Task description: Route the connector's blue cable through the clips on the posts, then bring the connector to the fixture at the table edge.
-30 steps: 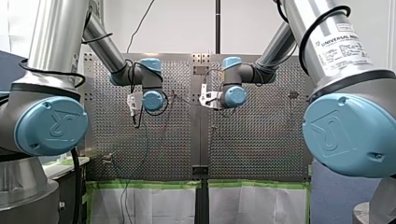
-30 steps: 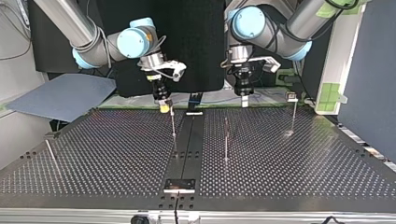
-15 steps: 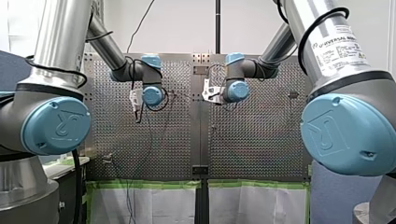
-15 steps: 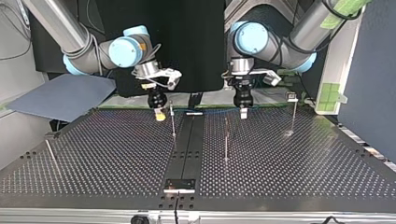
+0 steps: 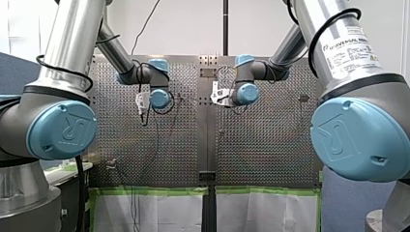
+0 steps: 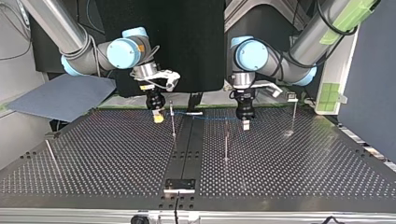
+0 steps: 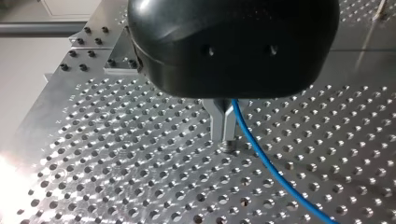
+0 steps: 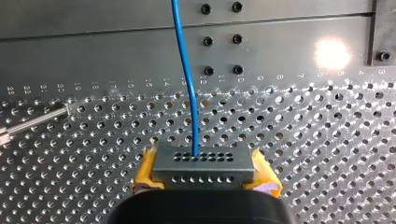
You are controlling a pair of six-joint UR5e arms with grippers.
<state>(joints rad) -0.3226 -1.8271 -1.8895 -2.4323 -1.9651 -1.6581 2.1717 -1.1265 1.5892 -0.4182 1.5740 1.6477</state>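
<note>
Two clamped sets: right jaws on connector (image 8: 203,163); left jaws on blue cable (image 7: 266,164)

The perforated table (image 6: 116,154) is dark metal with a dull sheen; the posts (image 6: 226,140) are thin shiny metal. The blue cable (image 7: 266,164) has a smooth glossy plastic jacket; the connector (image 8: 203,163) is matt grey metal

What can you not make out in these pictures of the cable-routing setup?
Top view: the clips on the posts are too small to show whether the blue cable sits in any.
Front view: the arms' wrist joints partly hide my left gripper and my right gripper.
Right wrist view: the cable leaves the picture ahead of the connector, so its routing is cut off.
</note>
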